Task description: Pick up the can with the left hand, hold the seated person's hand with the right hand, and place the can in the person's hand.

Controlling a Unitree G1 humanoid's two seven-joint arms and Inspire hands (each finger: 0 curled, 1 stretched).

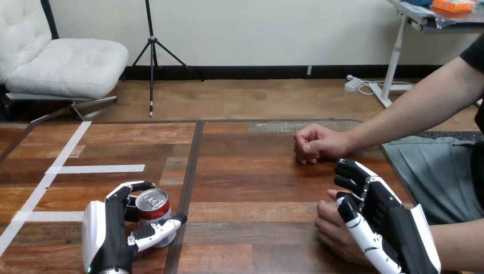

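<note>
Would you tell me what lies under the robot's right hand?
The person's nearer hand lies under the right hand; its left part shows, the rest is covered.

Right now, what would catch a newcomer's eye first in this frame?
At the near left of the table, the left hand has its fingers curled round a red can. At the near right, the right hand lies over the person's near hand; the person's far hand rests as a fist farther back.

Nothing legible, not even the can.
</note>
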